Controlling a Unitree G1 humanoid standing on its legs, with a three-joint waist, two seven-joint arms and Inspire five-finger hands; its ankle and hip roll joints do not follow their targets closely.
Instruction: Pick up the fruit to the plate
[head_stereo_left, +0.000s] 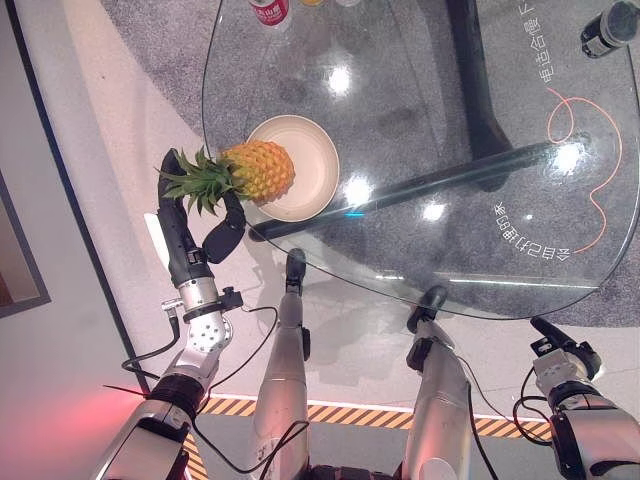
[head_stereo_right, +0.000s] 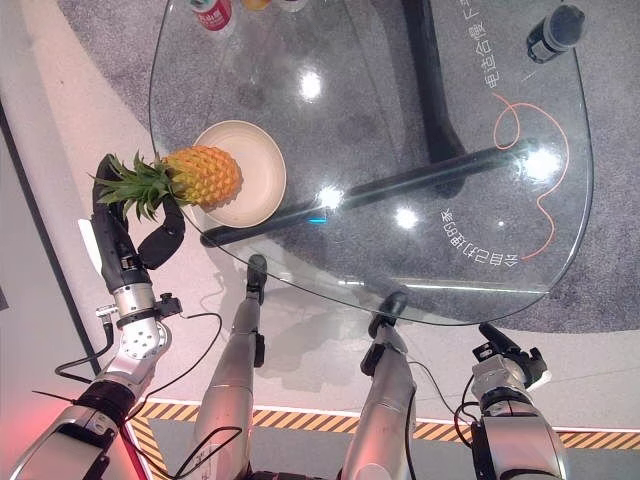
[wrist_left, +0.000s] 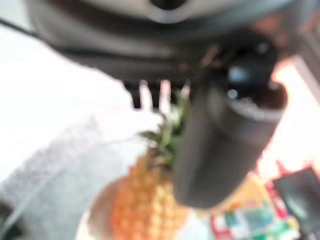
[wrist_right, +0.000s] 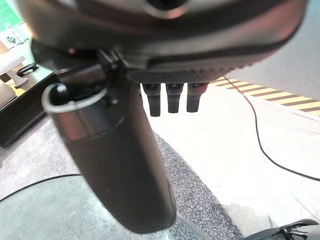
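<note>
Pineapple (head_stereo_left: 259, 168) on plate (head_stereo_left: 318, 150), crown between left hand (head_stereo_left: 186, 232) fingers.

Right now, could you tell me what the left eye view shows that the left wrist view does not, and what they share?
The left eye view alone takes in most of the glass table, the red-labelled can toward its far side, the dark bottle and the right hand low by the near edge. The left wrist view alone gives a close look past the thumb. Both show the pineapple lying on the plate, leaves within the left hand.
</note>
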